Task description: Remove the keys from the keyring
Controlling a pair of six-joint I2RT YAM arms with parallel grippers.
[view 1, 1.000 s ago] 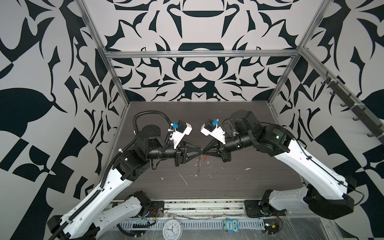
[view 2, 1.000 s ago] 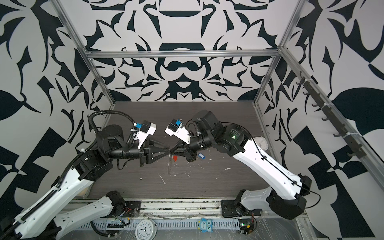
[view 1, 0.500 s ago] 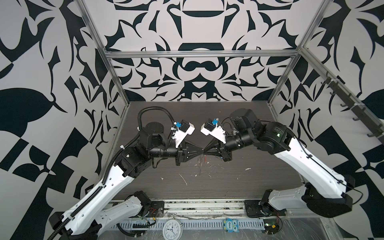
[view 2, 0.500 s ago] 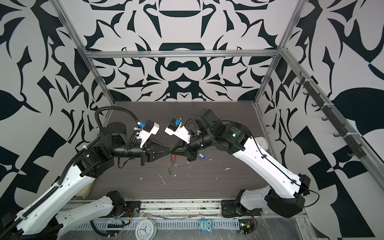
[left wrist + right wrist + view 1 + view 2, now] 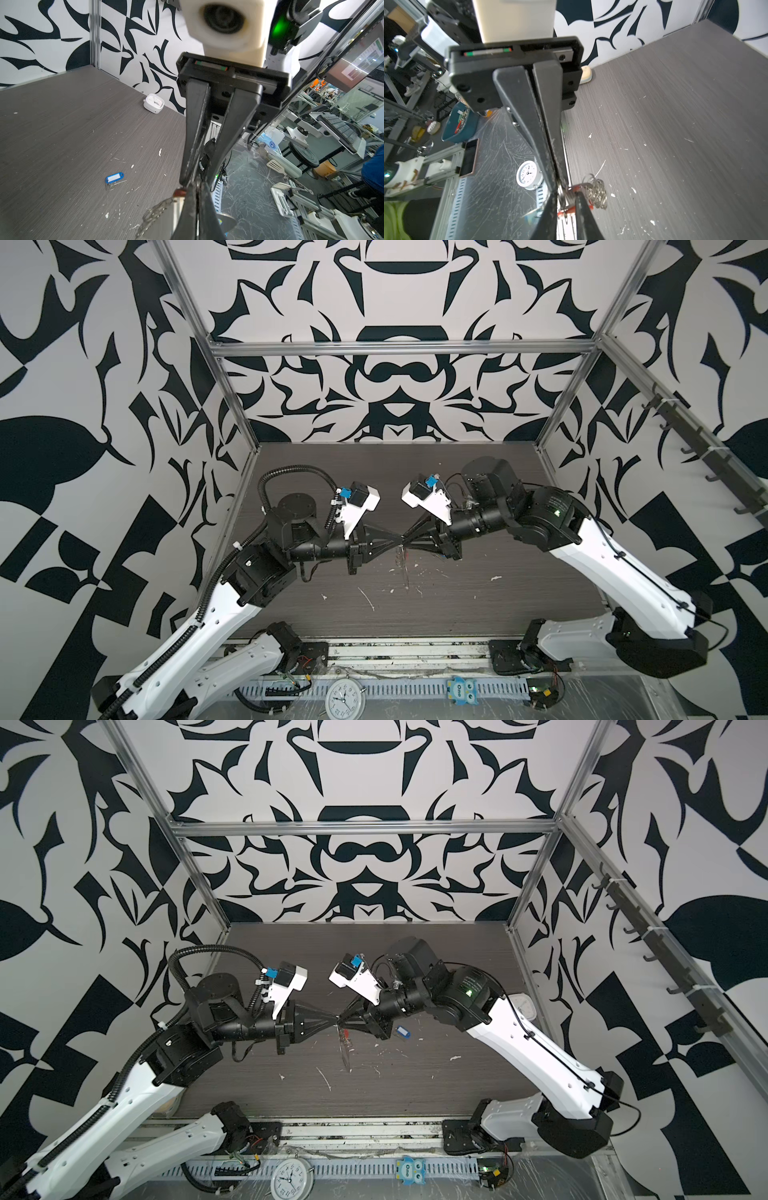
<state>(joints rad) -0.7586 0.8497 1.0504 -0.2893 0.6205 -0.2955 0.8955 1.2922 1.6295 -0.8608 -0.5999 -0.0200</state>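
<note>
Counter [image 5: 415, 1094] holds the blue key [image 5: 114, 178]; keyring [image 5: 597, 194] dangles midair, my left hand [image 5: 394, 540] clamped on it, right hand [image 5: 407, 540] slightly open at the red key [image 5: 565, 210]. Looks light, floppy, slippery: pinch a ring, not the tag.

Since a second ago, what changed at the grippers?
The left gripper closed its jaws on the keyring, right where the two grippers meet tip to tip. The right gripper went from shut to jaws slightly apart. Unchanged: both arms stay put, the keyring hangs from the tips with the red key, and the blue key lies on the table.
</note>
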